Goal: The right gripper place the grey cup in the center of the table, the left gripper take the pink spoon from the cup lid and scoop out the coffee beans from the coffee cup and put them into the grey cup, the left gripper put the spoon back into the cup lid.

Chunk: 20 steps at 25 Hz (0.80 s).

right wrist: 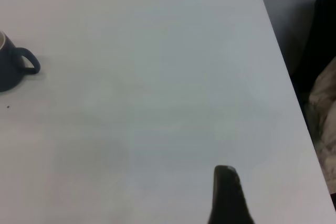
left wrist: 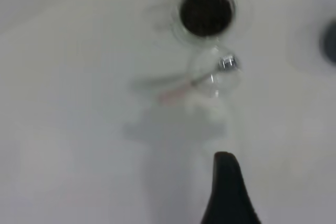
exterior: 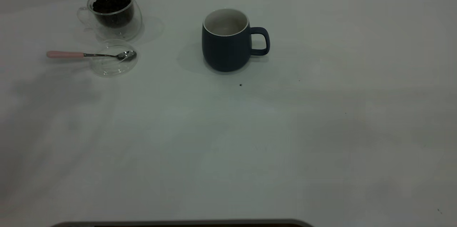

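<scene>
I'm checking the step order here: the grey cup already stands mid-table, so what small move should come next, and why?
Probably the left gripper should lower toward the pink spoon. The grey cup looks empty, the coffee beans still fill the coffee cup, and the spoon lies untouched across the cup lid, handle pointing away from the grey cup.
</scene>
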Motion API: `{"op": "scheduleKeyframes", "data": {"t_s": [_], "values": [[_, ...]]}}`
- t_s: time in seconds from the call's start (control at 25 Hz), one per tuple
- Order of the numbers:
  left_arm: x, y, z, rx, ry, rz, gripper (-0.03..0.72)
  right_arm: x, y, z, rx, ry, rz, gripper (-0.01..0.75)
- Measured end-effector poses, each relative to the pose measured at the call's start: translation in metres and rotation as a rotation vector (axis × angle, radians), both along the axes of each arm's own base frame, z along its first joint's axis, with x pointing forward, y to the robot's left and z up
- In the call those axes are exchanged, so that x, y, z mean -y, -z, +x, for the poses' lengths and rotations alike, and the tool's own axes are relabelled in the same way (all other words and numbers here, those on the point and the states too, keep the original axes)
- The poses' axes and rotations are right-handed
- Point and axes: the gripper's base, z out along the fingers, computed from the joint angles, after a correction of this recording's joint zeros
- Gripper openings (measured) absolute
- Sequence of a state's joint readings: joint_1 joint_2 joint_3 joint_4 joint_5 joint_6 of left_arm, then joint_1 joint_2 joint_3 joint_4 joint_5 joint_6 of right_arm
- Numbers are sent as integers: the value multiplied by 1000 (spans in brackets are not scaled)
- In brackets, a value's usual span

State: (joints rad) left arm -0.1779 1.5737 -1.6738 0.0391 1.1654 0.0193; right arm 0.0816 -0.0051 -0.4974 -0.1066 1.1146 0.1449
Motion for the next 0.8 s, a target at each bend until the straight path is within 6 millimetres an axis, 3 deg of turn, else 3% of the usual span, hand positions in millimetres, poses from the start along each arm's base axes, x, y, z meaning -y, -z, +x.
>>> {"op": "scheduleKeyframes", "data": {"t_s": [0.2, 0.56, 0.8], "values": [[7, 20, -62, -73, -15, 11, 582, 0, 0, 0, 0, 0, 0, 534], [-23, 88, -177, -201, -48, 41, 582, 0, 0, 0, 0, 0, 0, 534], [-38, 126, -234, -152, -41, 28, 582, 0, 0, 0, 0, 0, 0, 534]]}}
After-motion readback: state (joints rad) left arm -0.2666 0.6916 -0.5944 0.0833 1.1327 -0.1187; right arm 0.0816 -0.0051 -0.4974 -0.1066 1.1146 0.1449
